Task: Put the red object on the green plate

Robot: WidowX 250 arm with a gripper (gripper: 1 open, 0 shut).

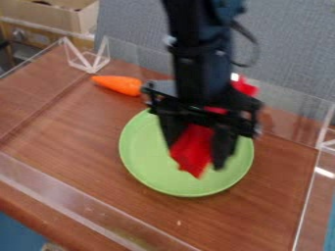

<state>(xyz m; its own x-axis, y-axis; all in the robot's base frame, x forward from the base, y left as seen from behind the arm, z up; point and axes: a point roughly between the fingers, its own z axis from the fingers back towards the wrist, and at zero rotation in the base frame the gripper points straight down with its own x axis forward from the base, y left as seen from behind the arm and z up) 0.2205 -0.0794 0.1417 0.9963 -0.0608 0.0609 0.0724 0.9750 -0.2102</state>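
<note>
Brown wooden tabletop (53,108), clear low walls around edge. Large round lime-green plate (147,157) at frame centre, flat, nothing resting on it. Black robot arm descends from top centre; fingers (199,147) clenched on bright red elongated block (194,155). Block hangs directly over plate's middle-right, long axis near vertical, slightly tilted, lower end apparently clear of plate surface. Judgement: coming move is straight down, then release. Orange carrot (118,85) upper left, apart from plate.
</note>
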